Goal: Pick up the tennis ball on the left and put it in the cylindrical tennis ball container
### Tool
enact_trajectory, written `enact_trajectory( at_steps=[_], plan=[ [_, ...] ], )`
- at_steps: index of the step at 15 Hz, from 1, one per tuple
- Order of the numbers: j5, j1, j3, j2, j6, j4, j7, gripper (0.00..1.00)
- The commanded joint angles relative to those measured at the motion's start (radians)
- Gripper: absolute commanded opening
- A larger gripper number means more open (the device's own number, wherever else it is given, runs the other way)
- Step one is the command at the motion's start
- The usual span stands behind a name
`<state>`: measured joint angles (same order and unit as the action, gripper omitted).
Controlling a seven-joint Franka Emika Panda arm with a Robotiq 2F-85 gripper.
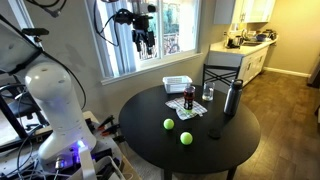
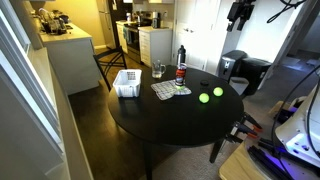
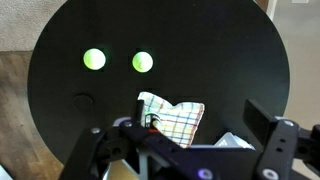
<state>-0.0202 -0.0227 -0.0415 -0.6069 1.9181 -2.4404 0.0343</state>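
— Two balls lie on the desk (image 1: 135, 140) and we hold neither. The tool (image 1: 145, 42) hangs high above it, fingers spread wide, empty.
— So we're only at the approach. Which ball is ours?
— In the wrist view, the tennis ball (image 3: 94, 59) on the left, near the other ball (image 3: 143, 62) but not touching it.
— Then we'd descend, straddle it and close, and carry it to the cylindrical tennis ball container (image 1: 189, 98), upright at the far side on the checked cloth (image 1: 190, 112).
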Motion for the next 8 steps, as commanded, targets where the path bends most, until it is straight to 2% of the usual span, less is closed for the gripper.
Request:
enact_trajectory(
  at_steps=[1,8],
  plan=[
    [0.003,-0.008,-0.004,0.024,0.046,-0.021,-0.003,1.0],
    [0.016,-0.044,-0.035,0.192,0.304,-0.088,-0.005,1.0]
  ],
)
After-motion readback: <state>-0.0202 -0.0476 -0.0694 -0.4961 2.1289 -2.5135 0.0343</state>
